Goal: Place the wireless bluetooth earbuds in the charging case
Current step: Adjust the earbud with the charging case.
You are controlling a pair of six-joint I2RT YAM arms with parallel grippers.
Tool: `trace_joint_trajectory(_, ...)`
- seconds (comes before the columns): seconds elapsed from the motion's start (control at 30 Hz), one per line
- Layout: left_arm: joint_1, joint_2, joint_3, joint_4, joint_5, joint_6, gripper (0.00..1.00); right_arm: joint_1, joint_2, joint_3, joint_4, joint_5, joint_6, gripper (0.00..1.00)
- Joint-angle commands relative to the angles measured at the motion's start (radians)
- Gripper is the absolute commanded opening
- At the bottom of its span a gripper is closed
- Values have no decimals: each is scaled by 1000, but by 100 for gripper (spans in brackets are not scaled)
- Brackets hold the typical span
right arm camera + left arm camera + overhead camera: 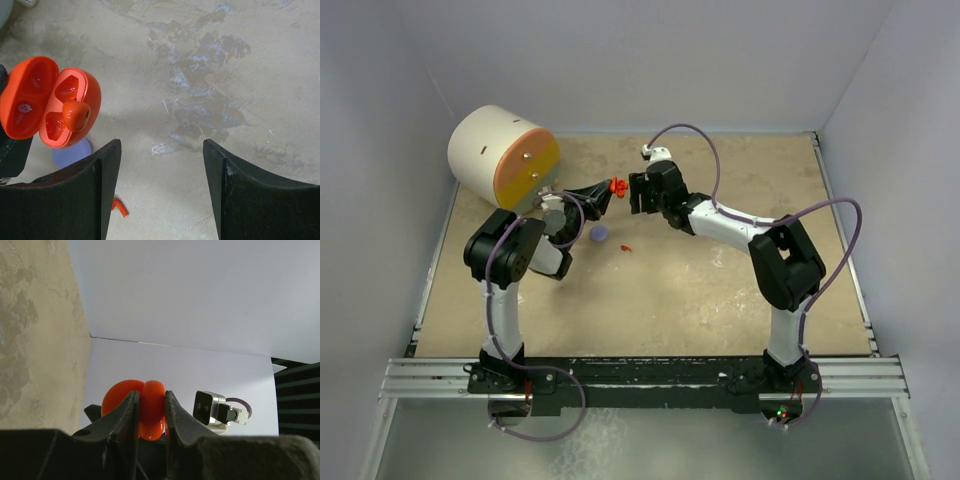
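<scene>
My left gripper (607, 191) is shut on an open red-orange charging case (617, 186) and holds it above the table; in the left wrist view the fingers (129, 412) pinch the case (150, 407). The right wrist view shows the case (30, 100) hinged open, with one red earbud (76, 114) resting in its right half, sticking out a little. A second red earbud (626, 246) lies on the table and also shows in the right wrist view (120, 206). My right gripper (640, 192) is open and empty just right of the case (161, 146). No grey-lavender earbuds show.
A lavender round case (600, 234) lies on the table below the held case, and part of it shows in the right wrist view (70, 152). A large cream cylinder with an orange face (503, 158) stands at the back left. White walls enclose the table.
</scene>
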Motion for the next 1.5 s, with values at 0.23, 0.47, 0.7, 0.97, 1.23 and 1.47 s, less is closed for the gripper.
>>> trace_joint_trajectory(0.23,-12,19,21,77,-10,3,0,18,23,85,-9,43,-19,69)
trace_joint_trajectory(0.47,-17,35,22,96,-9,-9,0,22,37,113,-19,47,-20,69)
trace_joint_trajectory(0.7,-24,38,17,114,-6,-18,0,22,50,136,-35,60,-13,69)
trace_joint_trajectory(0.97,-30,38,14,126,-3,-25,0,22,59,148,-47,63,-1,69)
trace_joint_trajectory(1.23,-35,35,9,131,-2,-27,0,22,57,151,-31,43,-6,69)
trace_joint_trajectory(1.47,-39,34,8,133,-2,-30,0,22,62,156,-30,46,-11,70)
